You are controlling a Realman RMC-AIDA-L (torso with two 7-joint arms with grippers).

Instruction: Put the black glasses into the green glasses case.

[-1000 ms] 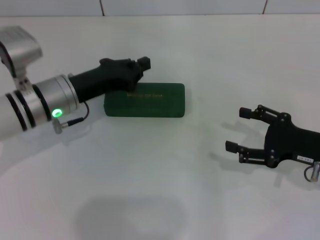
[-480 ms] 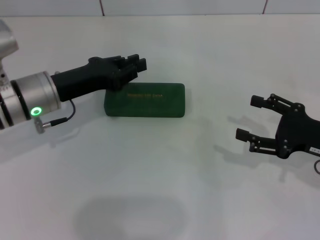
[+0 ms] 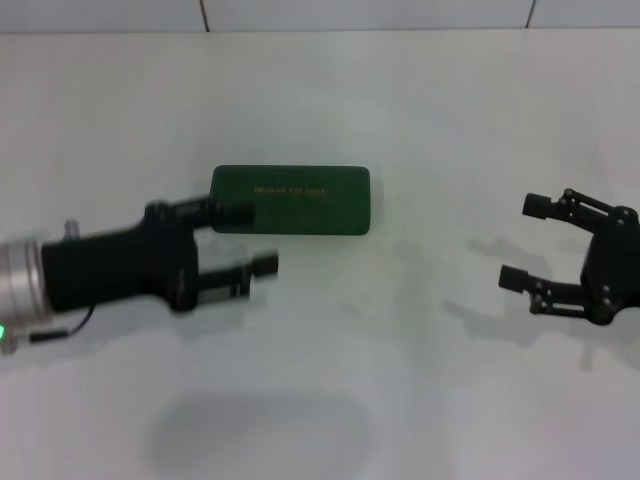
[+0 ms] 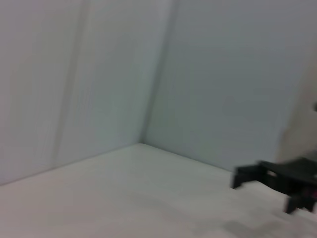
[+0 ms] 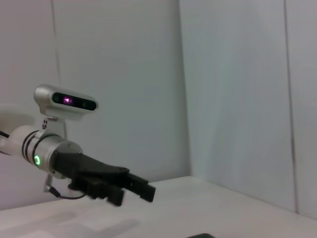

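- Head view: the green glasses case (image 3: pixel 291 200) lay shut and flat on the white bench (image 3: pixel 330 90), gold lettering on its lid too small to read. The black glasses were nowhere in sight — possibly already inside, though that could not be told.
- Head view: the left gripper (image 3: pixel 245 239) hovered just in front of the case's left end, jaws partly open and holding nothing. The right gripper (image 3: pixel 527 242) hung well apart to the right, jaws wide and empty.
- Judgement: the case looked rigid and light, with a smooth shell that might slip; gripping across its short width near the middle seemed safest. Thin-framed glasses would be fragile — better taken at the bridge than by a temple.
- Left wrist view: only bare bench, walls and the far right gripper (image 4: pixel 237 178).
- Right wrist view: the left gripper (image 5: pixel 134 191) above the bench; no case visible.
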